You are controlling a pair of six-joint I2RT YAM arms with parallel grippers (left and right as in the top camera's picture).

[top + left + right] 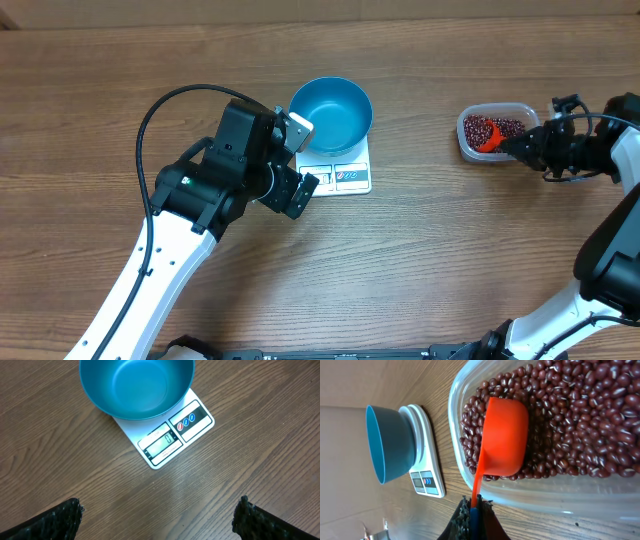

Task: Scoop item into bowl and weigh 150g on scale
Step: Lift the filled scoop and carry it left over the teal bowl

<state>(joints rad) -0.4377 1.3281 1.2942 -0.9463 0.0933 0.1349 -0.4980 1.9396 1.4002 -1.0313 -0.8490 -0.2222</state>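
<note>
We've got the right gripper (476,507) pinching the orange scoop (502,435) by its handle, cup resting on the beans (580,420). The left gripper (157,512) is spread wide at the bottom of the frame, below the bowl (137,385) on the scale (170,440).

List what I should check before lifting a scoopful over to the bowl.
1. Bowl sits on scale: ok.
2. Bowl empty, display reads zero: ok.
3. Right end effector shut on scoop handle: ok.
4. Scoop inside tub, among beans: ok.
5. Scoop loaded: cannot tell, only its orange surface shows.
6. Left end effector open, touching nothing: ok.
</note>
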